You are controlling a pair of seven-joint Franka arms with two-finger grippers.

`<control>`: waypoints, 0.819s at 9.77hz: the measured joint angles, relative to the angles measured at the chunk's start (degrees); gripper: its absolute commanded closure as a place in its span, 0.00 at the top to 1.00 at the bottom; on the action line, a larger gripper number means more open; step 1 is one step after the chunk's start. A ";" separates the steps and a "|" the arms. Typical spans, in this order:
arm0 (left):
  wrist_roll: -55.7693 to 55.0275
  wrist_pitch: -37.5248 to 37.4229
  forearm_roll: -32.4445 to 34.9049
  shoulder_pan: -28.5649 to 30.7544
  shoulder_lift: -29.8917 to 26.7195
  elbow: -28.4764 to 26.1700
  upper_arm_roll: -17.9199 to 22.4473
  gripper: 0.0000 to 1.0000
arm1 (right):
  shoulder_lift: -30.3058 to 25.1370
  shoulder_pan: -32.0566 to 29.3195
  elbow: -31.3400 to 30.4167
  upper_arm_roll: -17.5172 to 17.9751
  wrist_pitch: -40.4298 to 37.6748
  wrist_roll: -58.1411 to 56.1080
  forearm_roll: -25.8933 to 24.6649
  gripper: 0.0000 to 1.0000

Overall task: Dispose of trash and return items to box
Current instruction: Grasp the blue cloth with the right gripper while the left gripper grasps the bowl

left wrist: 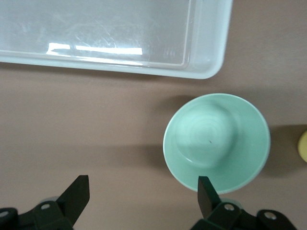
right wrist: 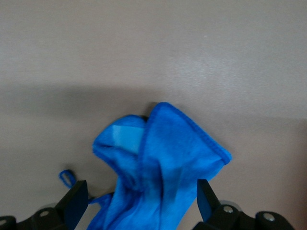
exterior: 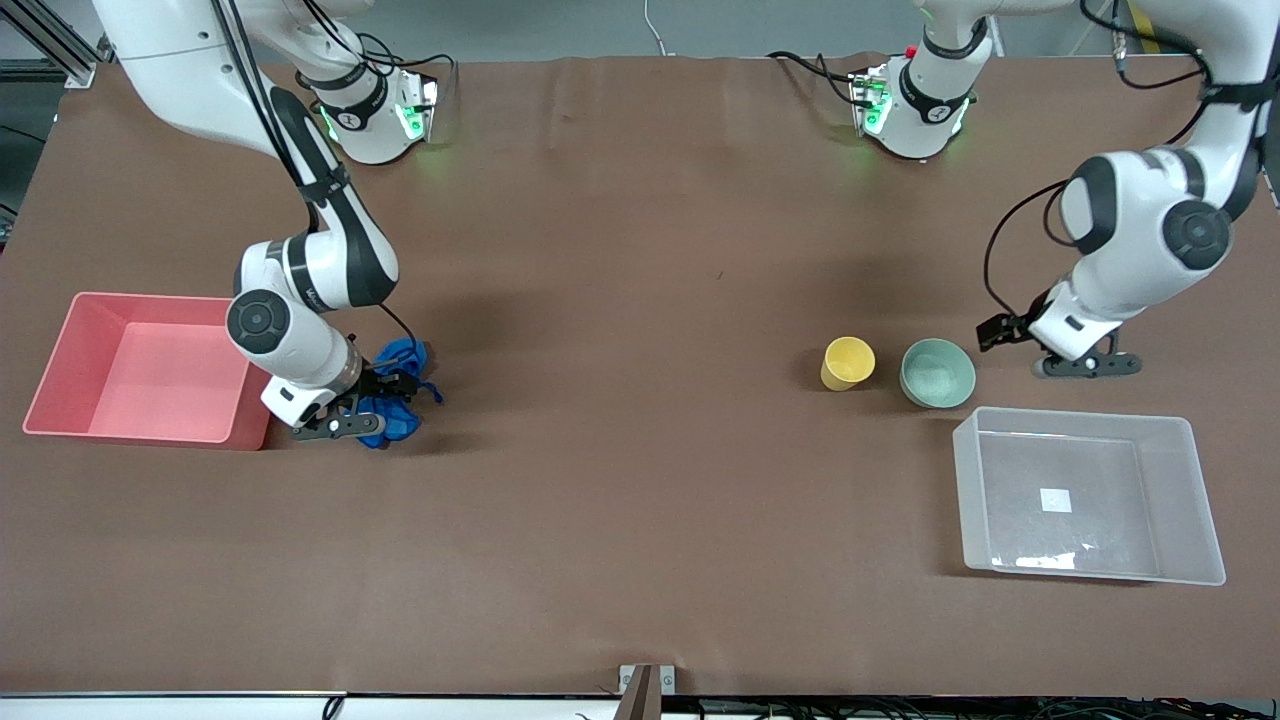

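The right gripper (exterior: 385, 400) was low over the blue cloth (exterior: 398, 398) beside the pink bin (exterior: 60, 352), fingers spread around it. The left gripper (exterior: 1040, 345) hovered spread near the bowl (exterior: 937, 373) and cup (exterior: 847, 362), by the clear box (exterior: 1200, 500).

Yellow cup (left wrist: 303, 146) is mostly cut off in the left wrist view, and the blue fabric's (right wrist: 158, 172) lower part runs out of frame.
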 measured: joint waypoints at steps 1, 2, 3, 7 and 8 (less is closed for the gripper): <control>0.00 2.31 0.00 -0.05 2.70 0.00 -0.05 0.91 | 0.35 -0.24 -0.89 -0.15 1.66 -0.02 -0.24 1.00; 0.00 4.09 0.00 -0.16 4.88 0.02 -0.11 0.91 | 0.45 -0.38 -2.01 -0.16 2.77 -0.02 -0.69 1.00; 0.00 5.77 0.00 -0.29 6.54 0.05 -0.23 0.81 | 0.50 -0.40 -2.72 -0.16 3.11 -0.02 -0.80 1.00; -4.11 9.33 -0.02 -0.44 9.21 0.11 -0.76 0.01 | 2.02 -0.48 -3.23 -0.14 5.81 0.46 -0.81 0.03; -4.50 9.36 -0.06 -0.45 9.27 0.13 -1.22 0.01 | 2.24 -0.50 -4.15 -0.14 7.93 1.10 -0.78 0.00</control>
